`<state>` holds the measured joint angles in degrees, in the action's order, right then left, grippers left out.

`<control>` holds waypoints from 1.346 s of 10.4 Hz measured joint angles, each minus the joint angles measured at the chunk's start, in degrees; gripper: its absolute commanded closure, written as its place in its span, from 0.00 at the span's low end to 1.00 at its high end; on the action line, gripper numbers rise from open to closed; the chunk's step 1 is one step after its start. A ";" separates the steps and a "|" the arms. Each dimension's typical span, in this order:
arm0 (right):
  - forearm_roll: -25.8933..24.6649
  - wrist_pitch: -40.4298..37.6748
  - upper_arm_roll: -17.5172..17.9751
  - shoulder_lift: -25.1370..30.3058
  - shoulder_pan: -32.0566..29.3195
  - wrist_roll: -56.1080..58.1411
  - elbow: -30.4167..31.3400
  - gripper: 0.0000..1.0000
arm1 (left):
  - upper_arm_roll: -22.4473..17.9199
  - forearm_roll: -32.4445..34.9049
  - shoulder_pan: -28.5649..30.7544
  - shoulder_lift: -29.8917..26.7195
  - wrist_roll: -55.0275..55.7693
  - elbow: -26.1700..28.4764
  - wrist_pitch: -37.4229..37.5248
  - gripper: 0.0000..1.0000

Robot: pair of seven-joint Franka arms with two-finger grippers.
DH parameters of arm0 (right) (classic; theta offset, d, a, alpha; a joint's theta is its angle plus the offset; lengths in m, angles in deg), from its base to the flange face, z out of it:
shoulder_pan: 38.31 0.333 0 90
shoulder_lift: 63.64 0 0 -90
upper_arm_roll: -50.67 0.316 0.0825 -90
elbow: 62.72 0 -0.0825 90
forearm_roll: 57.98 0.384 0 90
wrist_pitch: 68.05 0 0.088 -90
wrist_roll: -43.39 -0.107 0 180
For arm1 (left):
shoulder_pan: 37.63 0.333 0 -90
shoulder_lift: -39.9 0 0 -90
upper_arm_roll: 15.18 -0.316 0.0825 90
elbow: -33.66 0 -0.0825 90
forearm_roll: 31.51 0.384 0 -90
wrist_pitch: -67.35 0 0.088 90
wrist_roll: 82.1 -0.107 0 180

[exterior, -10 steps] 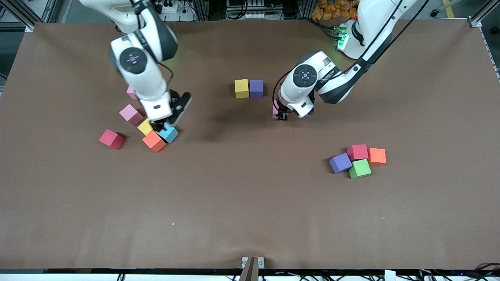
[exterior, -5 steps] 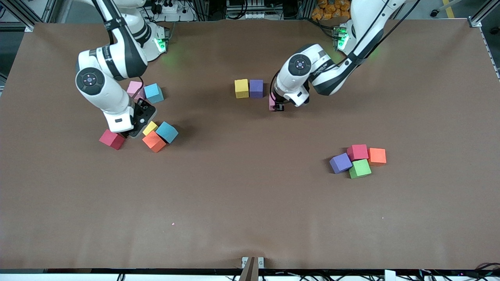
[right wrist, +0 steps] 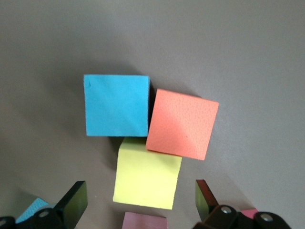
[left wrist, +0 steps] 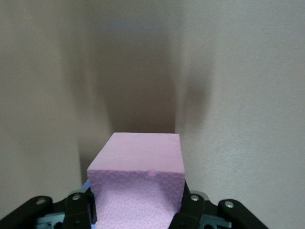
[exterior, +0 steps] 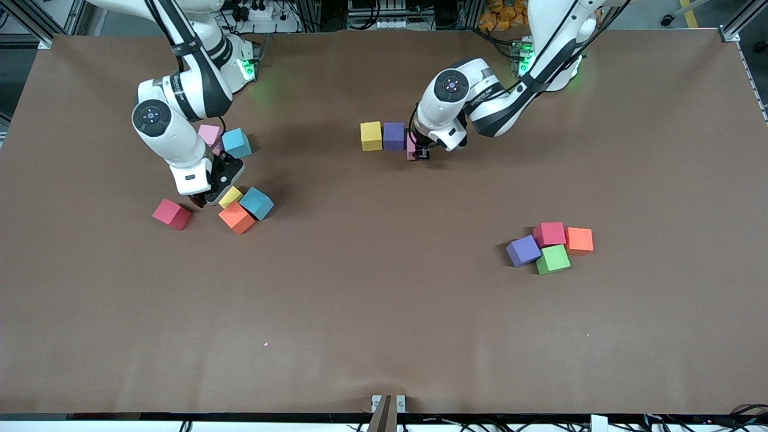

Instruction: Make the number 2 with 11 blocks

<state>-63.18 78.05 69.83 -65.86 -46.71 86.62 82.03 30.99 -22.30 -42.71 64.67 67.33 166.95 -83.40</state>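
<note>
Left gripper [exterior: 418, 153] fingers clenched on pink block [left wrist: 138, 183], apparently touching purple block [exterior: 393, 135]: top row closing. Next: release, retreat. Right gripper [exterior: 201, 200] fingers spread over yellow block [right wrist: 147, 179]; descend, grasp.

- The brown counter [exterior: 384, 312] carried scattered cubes.
- A yellow cube [exterior: 371, 136] and a purple cube [exterior: 393, 135] sat touching.
- A purple, red, orange and green cluster [exterior: 550, 246] lay toward the left arm's end.

The left claw [exterior: 420, 152] has carried its pink block [exterior: 411, 146] up beside the purple block [exterior: 393, 135]; the right claw [exterior: 201, 201] has left the light-blue cube [exterior: 257, 203], its fingers spread.
</note>
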 measured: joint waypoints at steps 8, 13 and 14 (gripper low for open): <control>0.03 -0.24 -0.04 -0.82 -11.59 10.59 2.85 0.00 | -0.20 1.24 -2.15 0.00 1.41 1.46 -2.20 0.86; 0.36 -4.06 -0.05 -0.81 -12.52 8.72 4.11 0.00 | -0.21 1.28 -2.46 0.00 1.41 2.65 -3.60 0.86; 0.53 -3.65 -0.05 -0.70 -12.57 8.61 4.94 0.00 | -0.21 1.28 -2.47 0.00 1.41 2.85 -3.92 0.86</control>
<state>-62.65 74.41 69.78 -66.56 -59.28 95.23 86.97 30.78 -21.02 -45.18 64.67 68.73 169.79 -87.32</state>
